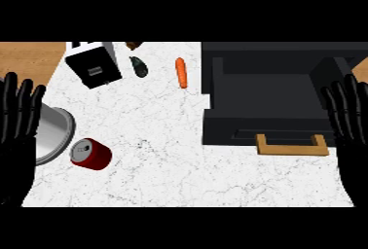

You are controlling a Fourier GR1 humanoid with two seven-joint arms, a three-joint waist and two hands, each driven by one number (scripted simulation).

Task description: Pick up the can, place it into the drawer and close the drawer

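1. White marbled counter (pixel 187 170) fills the head view, with wooden flooring showing at the 10 o'clock corner.
2. Locate the red can (pixel 91 153) at about 8 o'clock on the counter. It stands upright, with its silver top facing up. It sits just beside the rim of a round metal pan (pixel 52 133).
3. Locate the black drawer (pixel 269 90) at 2 o'clock. It is pulled open, its cavity shows nothing inside, and its wooden handle (pixel 292 145) faces you at its near edge.
4. Check the left hand (pixel 18 126): fingers straight and spread, holding nothing, resting at the 9 o'clock edge and overlapping the pan.
5. Check the right hand (pixel 348 121): fingers straight, holding nothing, resting at the 3 o'clock edge beside the drawer.
6. Note the deciding relation: the can lies toward 4 o'clock from the left hand and near it, while the right hand is well apart across the counter. Judge the left hand the nearer for the pickup.
7. Disregard the toaster (pixel 94 65), the dark vegetable (pixel 139 67) and the carrot (pixel 182 72) near 12 o'clock.
8. Treat the task as not yet begun: can untouched, drawer open.
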